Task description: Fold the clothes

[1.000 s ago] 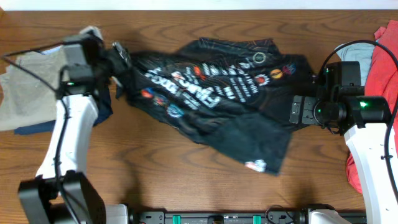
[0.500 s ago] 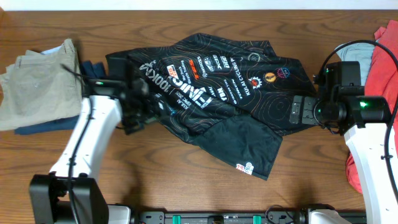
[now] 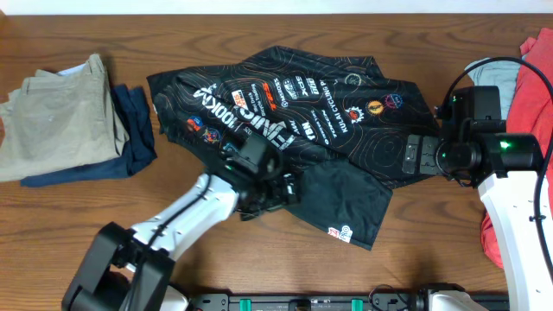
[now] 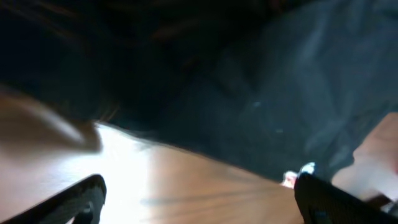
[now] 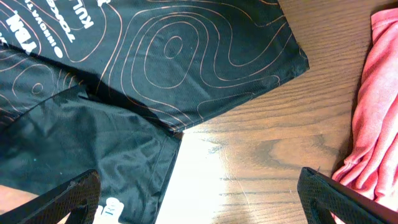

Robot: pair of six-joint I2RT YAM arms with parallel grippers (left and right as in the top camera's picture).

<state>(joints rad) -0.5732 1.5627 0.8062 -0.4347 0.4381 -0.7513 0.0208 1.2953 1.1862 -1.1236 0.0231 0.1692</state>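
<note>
jersey [image 3: 294, 112]: spread on desk [image 3: 259, 255], logos up
left gripper [image 3: 291, 188]: jaws spread, over jersey's lower part
right gripper [image 3: 404, 155]: jaws spread, empty, at jersey's right edge

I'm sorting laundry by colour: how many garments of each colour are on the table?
Black jersey: 1
Khaki trousers: 1
Navy garment: 1
Red garment: 1
Pale blue garment: 1
Total: 5
</note>
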